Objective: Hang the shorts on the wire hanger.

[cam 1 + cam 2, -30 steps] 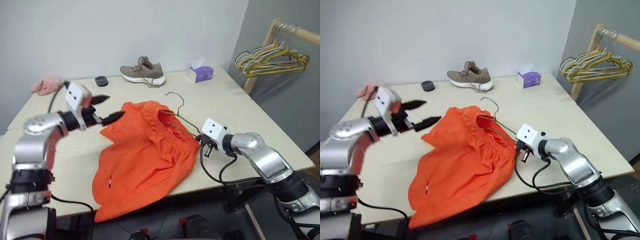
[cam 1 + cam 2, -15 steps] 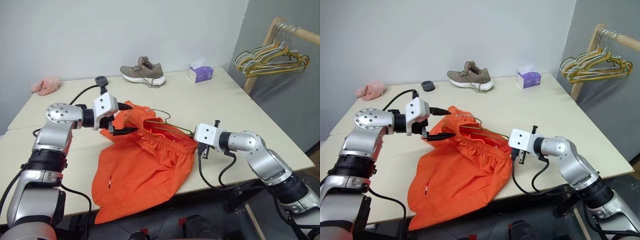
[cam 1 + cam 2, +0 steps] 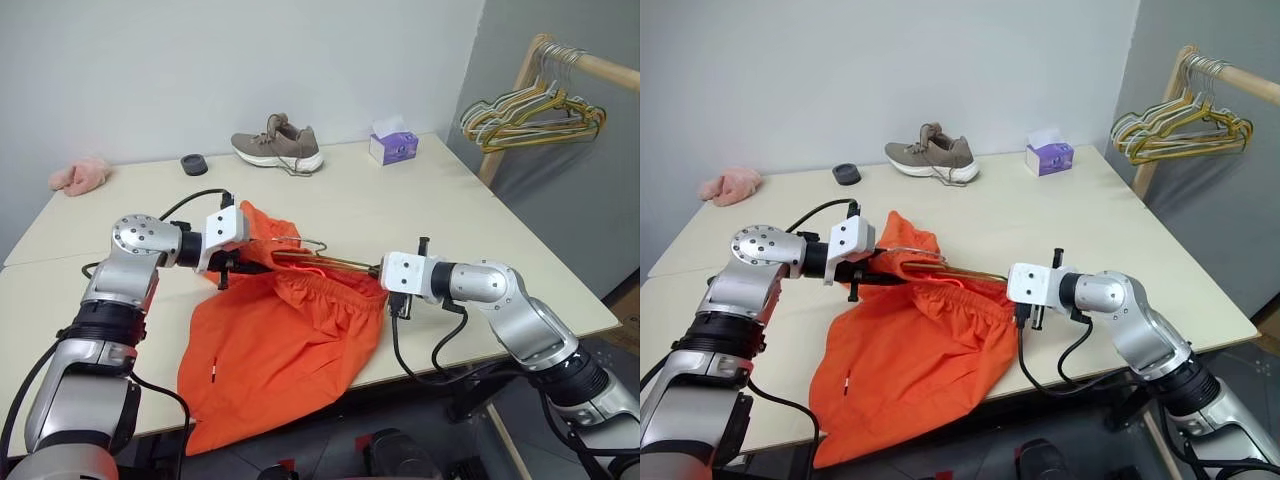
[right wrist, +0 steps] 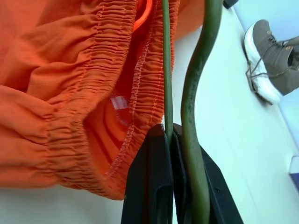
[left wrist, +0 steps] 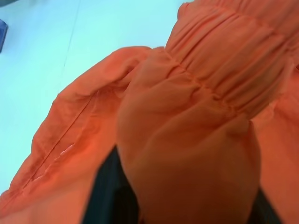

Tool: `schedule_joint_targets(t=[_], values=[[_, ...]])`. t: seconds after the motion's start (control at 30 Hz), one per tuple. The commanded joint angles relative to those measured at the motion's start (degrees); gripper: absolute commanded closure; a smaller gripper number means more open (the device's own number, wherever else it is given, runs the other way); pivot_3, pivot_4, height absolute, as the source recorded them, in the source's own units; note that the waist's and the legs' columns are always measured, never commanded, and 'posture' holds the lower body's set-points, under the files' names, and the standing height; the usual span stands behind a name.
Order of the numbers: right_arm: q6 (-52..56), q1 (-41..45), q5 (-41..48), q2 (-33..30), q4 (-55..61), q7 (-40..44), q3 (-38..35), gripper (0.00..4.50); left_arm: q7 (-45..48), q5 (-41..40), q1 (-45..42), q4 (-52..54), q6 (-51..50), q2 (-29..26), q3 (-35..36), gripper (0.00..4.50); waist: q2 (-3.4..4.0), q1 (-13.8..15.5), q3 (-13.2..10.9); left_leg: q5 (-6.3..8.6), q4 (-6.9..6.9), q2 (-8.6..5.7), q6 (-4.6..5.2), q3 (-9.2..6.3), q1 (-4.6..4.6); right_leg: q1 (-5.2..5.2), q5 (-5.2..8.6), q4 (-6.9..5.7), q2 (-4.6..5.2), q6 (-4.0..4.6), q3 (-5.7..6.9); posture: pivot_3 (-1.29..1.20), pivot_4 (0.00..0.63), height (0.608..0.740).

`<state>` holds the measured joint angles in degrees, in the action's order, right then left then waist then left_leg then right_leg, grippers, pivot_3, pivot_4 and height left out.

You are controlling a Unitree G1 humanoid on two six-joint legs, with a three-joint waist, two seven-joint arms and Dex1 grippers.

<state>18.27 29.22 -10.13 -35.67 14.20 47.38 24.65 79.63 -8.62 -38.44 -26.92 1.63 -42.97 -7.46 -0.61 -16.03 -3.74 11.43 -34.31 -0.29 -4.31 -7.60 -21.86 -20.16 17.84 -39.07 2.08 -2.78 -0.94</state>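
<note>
The large bright orange fabric shorts [image 3: 285, 330] lie crumpled near the counter's [image 3: 470, 230] front edge, one leg spilling over it, the gathered elastic waistband lifted off the surface. Through the waistband runs the thin dark olive-grey wire hanger [image 3: 325, 262], held roughly level, its curved hook toward the left arm. The right pincer [image 4: 170, 140] is closed on the hanger's wire; its wrist view shows the two wire strands running up past the ribbed, stitched waistband and a small white label inside. The left pincer [image 3: 243, 266] is clamped on a puffed fold of the shorts by the waistband, which bulges between its black fingers [image 5: 110, 186] in its wrist view. Behind, well apart, stand a tan lace-up shoe [image 3: 275, 145], a small black round object [image 3: 194, 164], a purple tissue box [image 3: 392, 147] and a pink fluffy cloth [image 3: 78, 175]. Right of the counter, coloured hangers [image 3: 530, 110] hang on a wooden rail.
</note>
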Motion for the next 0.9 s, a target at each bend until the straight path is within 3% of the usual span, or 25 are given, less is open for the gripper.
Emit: schedule_joint_targets(t=[0.03, 0.17, 0.2, 0.43, 0.57, 0.63, 0.77, 0.9], values=[[-2.4, 1.7, -0.5, 0.7, 1.2, 0.5, -0.7, 4.5, 1.0, -2.3, 0.6, 4.8, -3.5, -0.2, 1.1, 4.33, 0.0, 0.0, 0.0, 0.0, 0.0, 0.0, 0.0, 0.0, 0.0, 0.0, 0.0, 0.0, 0.0, 0.0, -0.01, -0.27, 0.0, 0.74], [-3.3, 2.0, -0.9, 0.3, 0.6, 2.1, -0.4, 4.5, 1.4, -1.9, 1.5, 6.5, -4.8, -0.8, 1.3, 4.44, -0.01, 0.1, 0.0, 0.0, -0.04, 0.0, 0.0, -0.03, -0.02, 0.01, 0.0, -0.01, 0.0, 0.0, 0.01, -0.27, 0.0, 0.74], [-3.1, 1.9, -0.8, 0.0, 0.2, 2.1, -1.4, 4.25, 1.3, -1.4, 1.8, 6.1, -4.5, -1.2, 1.2, 4.48, -0.01, 0.1, 0.0, 0.0, -0.04, -0.01, 0.0, -0.02, -0.01, 0.01, 0.0, -0.02, 0.0, 0.0, 0.0, -0.27, 0.0, 0.74], [-1.2, -0.7, -0.7, -8.8, -3.3, 3.8, -8.3, 1.99, 0.4, -0.1, 4.5, 5.4, -3.8, -3.0, 1.7, 4.5, -0.01, 0.2, 0.0, 0.0, -0.14, -0.02, 0.0, 0.0, 0.0, 0.06, 0.0, -0.02, 0.04, 0.0, 0.0, -0.27, 0.0, 0.74], [12.3, -4.9, 6.9, -12.7, 0.4, 9.5, -13.4, 0.56, -0.7, -0.3, 5.5, 5.7, -4.1, -3.6, 2.2, 4.5, -0.02, 0.5, 0.0, 0.01, -0.14, -0.02, 0.0, -0.01, -0.02, 0.07, 0.0, 0.0, 0.06, 0.0, 0.02, -0.28, 0.0, 0.74], [25.6, -8.2, 16.1, -10.6, 7.7, 12.0, -16.4, 0.04, -1.4, -0.8, 5.7, 5.9, -4.8, -3.5, 2.6, 4.5, -0.03, 0.5, 0.0, 0.01, -0.14, -0.01, 0.01, -0.02, -0.01, 0.07, 0.0, -0.03, 0.05, 0.0, 0.03, -0.28, 0.0, 0.74], [42.8, -9.8, 22.6, -0.5, 14.2, 4.6, -18.8, 0.04, -1.8, -1.2, 5.6, 6.1, -5.4, -3.4, 2.7, 4.5, -0.05, -0.6, 0.0, 0.01, -0.2, 0.07, 0.01, -0.04, 0.07, 0.05, 0.0, -0.28, -0.06, 0.0, -0.01, -0.28, 0.0, 0.74], [52.3, -9.3, 24.6, 8.2, 15.4, -3.1, -20.2, 0.04, -1.7, -1.8, 5.7, 7.0, -6.4, -3.2, 2.7, 4.5, -0.07, -0.9, 0.0, 0.0, -0.5, 0.01, 0.0, -0.07, 0.07, 0.04, -0.01, -0.56, -0.04, -0.02, -0.03, -0.28, 0.0, 0.74]])
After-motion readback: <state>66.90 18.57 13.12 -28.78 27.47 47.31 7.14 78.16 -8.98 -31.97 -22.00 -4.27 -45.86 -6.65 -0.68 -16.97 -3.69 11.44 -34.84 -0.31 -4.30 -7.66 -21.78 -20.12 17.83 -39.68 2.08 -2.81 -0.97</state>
